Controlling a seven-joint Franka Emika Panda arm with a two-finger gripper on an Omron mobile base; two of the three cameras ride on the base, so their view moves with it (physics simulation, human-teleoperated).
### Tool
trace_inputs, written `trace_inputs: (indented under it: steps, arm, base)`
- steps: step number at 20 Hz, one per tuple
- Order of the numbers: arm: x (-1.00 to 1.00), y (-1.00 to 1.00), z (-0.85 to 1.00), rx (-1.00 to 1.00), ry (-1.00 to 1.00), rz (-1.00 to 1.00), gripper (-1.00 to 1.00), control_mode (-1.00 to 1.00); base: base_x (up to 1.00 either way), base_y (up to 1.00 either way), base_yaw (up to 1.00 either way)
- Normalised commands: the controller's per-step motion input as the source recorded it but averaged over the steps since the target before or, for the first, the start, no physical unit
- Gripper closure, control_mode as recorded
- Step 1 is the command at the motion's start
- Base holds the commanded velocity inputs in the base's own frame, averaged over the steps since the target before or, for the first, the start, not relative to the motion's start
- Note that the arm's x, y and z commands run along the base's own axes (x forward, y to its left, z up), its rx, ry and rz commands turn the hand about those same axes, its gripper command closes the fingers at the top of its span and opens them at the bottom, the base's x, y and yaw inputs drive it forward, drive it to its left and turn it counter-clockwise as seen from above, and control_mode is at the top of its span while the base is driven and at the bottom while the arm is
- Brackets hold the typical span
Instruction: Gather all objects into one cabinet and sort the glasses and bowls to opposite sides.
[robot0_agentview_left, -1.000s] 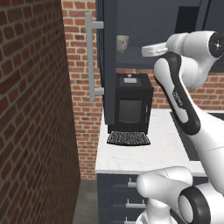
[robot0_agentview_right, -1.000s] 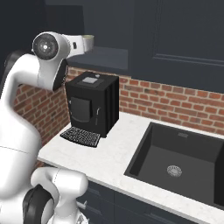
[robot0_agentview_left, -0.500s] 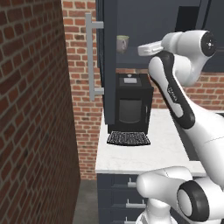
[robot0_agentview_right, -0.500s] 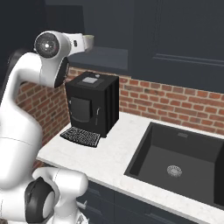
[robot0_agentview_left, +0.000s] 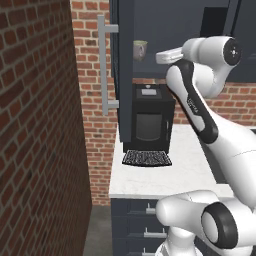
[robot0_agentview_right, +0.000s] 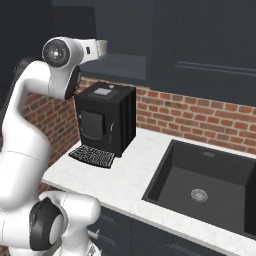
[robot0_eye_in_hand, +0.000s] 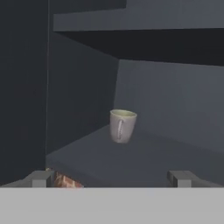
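Reaching for the mug (robot0_eye_in_hand: 122, 126) on the cabinet (robot0_agentview_left: 125, 75) shelf; fingers (robot0_eye_in_hand: 40, 178) wide open (empty). Next: advance, straddle it, close.

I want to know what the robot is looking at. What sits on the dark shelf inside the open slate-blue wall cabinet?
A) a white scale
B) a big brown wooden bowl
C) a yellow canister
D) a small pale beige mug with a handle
D: a small pale beige mug with a side handle stands upright on the dark shelf, with the pincer open in front of it and not touching it.
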Motion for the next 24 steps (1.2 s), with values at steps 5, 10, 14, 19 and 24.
trace_inputs:
  steps: [5,10,14,19,24]
  arm:
    - [0.32,0.0,-0.02,0.0,-0.01,-0.11,-1.0,-1.0]
    - [0.49,0.0,-0.01,0.0,0.0,-0.12,-1.0,-1.0]
    - [0.51,0.13,-0.04,0.0,0.0,-0.05,-1.0,-1.0]
    - [0.42,0.28,0.0,0.0,0.0,0.0,-1.0,-1.0]
    - [0.33,0.05,0.0,0.0,0.0,0.0,-1.0,-1.0]
  base:
    - [0.0,0.0,0.0]
    - [0.0,0.0,0.0]
    - [0.0,0.0,0.0]
    - [0.0,0.0,0.0]
    - [0.0,0.0,0.0]
